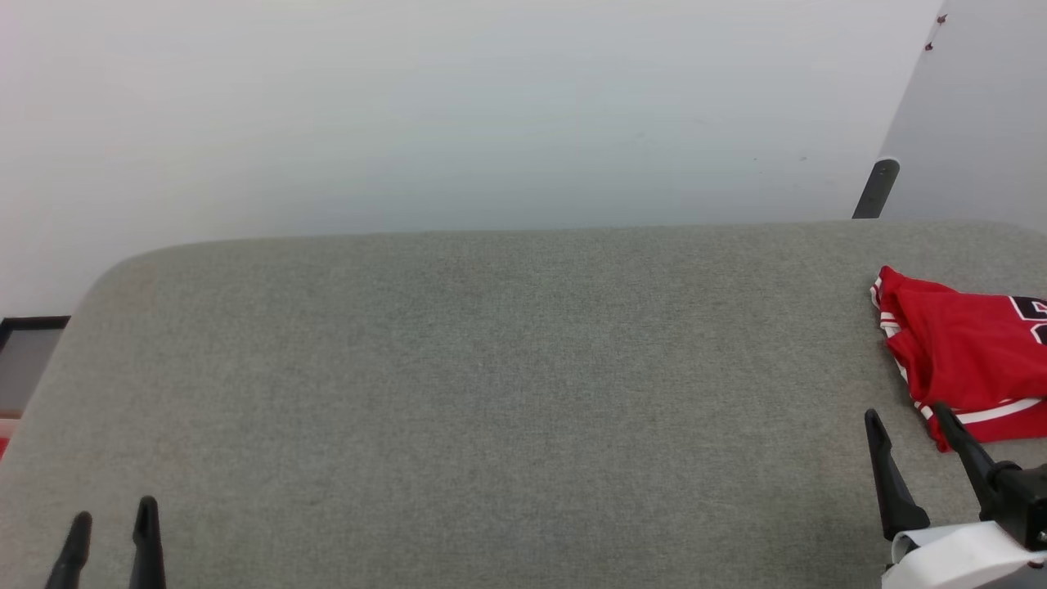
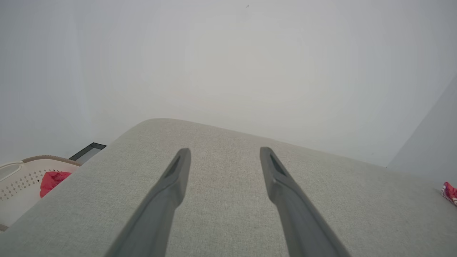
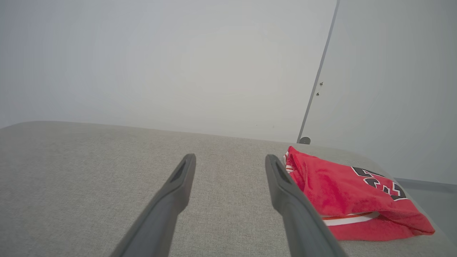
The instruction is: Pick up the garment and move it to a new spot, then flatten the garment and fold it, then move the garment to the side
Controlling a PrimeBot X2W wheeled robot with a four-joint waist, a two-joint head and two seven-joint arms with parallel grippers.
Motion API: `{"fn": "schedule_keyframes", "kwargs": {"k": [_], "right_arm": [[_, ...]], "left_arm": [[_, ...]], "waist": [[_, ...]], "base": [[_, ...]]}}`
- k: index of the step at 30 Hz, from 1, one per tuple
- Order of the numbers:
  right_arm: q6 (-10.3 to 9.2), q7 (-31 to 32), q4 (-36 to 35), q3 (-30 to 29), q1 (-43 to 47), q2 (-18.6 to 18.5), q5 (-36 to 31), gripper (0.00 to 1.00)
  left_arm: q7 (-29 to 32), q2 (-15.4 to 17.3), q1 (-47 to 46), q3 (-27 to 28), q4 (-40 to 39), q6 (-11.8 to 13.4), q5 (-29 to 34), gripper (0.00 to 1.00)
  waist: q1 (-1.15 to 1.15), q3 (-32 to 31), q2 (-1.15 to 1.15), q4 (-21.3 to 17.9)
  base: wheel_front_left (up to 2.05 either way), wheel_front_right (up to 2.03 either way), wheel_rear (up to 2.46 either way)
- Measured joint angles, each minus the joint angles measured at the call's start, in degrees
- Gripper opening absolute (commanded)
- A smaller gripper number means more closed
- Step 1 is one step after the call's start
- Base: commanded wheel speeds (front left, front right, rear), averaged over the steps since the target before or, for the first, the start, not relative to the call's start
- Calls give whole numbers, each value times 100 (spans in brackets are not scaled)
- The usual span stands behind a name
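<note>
Both jaws apart | garment (image 3: 342, 192): folded red cloth | table (image 1: 491, 368): grey woven, rounded corners

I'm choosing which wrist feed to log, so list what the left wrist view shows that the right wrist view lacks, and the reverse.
Left wrist view's own: the open left gripper, a pale perforated basket beside the table with a red cloth in it, and a dark frame beyond it.
Right wrist view's own: the open right gripper, a black number, and a wall seam with two small marks.
Shared: the grey fabric table, the pale wall, and the garment bearing that number, at the table's right end; the left wrist view catches just its edge.
</note>
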Motion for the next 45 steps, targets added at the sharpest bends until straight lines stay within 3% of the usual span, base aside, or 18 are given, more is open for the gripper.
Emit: {"fn": "schedule_keyframes", "kwargs": {"k": [12,25,26,32,45], "right_arm": [[0,45,-123,-42,208,105,-73,100],[0,101,-236,-35,227,138,-134,100],[0,100,-221,-31,227,142,-140,0],[0,137,126,7,353,230,-63,0],[0,253,374,-65,233,290,1376,0]], "left_arm": [[0,-309,20,193,54,-203,133,100],[0,-383,18,245,-119,-296,494,100],[1,-397,21,244,-101,-291,533,0],[80,-692,46,115,210,-294,470,0],[433,-906,-280,98,505,-346,-547,0]], "waist": [[0,-15,0,-44],[0,11,0,-64],[0,11,0,-64],[0,14,0,-64],[0,37,0,-52]], "base": [[0,0,0],[0,0,0],[0,0,0],[0,0,0],[0,0,0]]}}
